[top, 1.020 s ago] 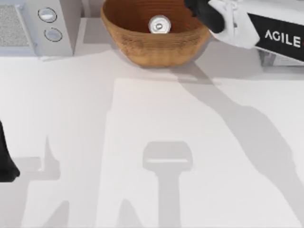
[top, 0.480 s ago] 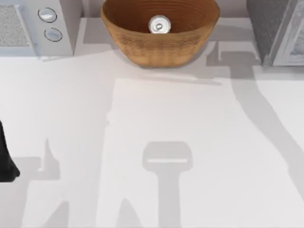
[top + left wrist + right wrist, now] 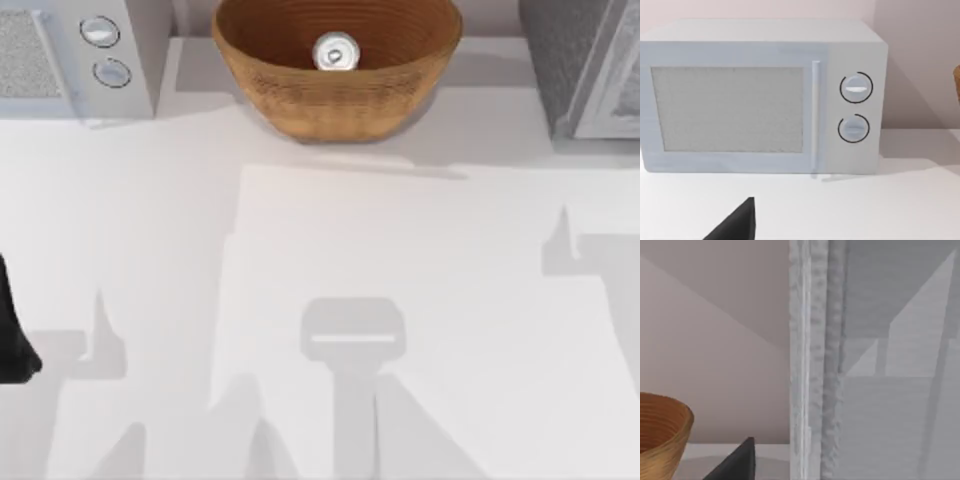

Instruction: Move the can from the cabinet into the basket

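Top view first: the can (image 3: 336, 53), silver round lid with a pull tab, stands upright on the floor of the basket (image 3: 300, 100), a tan bowl of ribbed woven wicker at the upper centre. The grey speckled cabinet (image 3: 560, 50) fills the upper right corner, its white-framed door beside it. Upper left sits a white microwave (image 3: 130, 60) with 2 round silver knobs. The left arm (image 3: 12, 340) is a dark shape at the left edge. Against 1.0 s ago, the right arm has cleared out of the upper right; the can has stayed put.

Left wrist view: the boxy microwave faces us, mesh-textured door, a dark finger (image 3: 737, 225) at the lower edge; claw width, cannot tell.

Right wrist view: the cabinet's bumpy door edge up close, basket rim at lower left, another dark finger (image 3: 737, 465); cannot tell there either.
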You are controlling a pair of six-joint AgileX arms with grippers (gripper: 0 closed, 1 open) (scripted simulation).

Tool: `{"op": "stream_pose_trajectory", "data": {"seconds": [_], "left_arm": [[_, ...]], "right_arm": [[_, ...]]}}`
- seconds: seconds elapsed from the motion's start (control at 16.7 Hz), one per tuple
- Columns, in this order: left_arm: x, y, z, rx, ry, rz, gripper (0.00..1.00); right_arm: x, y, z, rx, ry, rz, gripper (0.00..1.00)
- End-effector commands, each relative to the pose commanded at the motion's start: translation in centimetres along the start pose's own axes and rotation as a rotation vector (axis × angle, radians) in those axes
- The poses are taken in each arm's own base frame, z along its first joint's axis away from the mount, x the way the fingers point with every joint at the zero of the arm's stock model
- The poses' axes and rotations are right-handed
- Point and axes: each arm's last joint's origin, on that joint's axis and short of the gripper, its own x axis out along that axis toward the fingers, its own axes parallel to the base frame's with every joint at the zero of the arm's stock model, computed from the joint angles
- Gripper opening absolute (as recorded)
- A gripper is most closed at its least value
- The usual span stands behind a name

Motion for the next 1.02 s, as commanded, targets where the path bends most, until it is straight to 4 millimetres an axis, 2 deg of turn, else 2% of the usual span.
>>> {"op": "stream_pose_trajectory", "data": {"seconds": [0.12, 0.24, 0.36, 0.48, 0.66, 1.02], "left_arm": [[0.0, 0.0, 0.0, 0.0, 0.0, 0.0, 1.0], [0.0, 0.0, 0.0, 0.0, 0.0, 0.0, 1.0], [0.0, 0.0, 0.0, 0.0, 0.0, 0.0, 1.0], [0.0, 0.0, 0.0, 0.0, 0.0, 0.0, 1.0], [0.0, 0.0, 0.0, 0.0, 0.0, 0.0, 1.0], [0.0, 0.0, 0.0, 0.0, 0.0, 0.0, 1.0]], "right_arm": [[-2.5, -0.9, -3.2, 0.003, -0.003, 0.001, 1.0], [-4.1, -1.4, -6.3, 0.005, -0.007, 0.003, 1.0], [-4.9, -1.8, -9.2, 0.006, -0.004, 0.005, 1.0], [-5.3, -1.9, -11.2, 0.007, -0.002, 0.007, 1.0], [-5.4, -2.1, -12.7, 0.006, -0.003, 0.008, 1.0], [-5.4, -2.0, -12.6, 0.006, -0.002, 0.01, 1.0]]}}
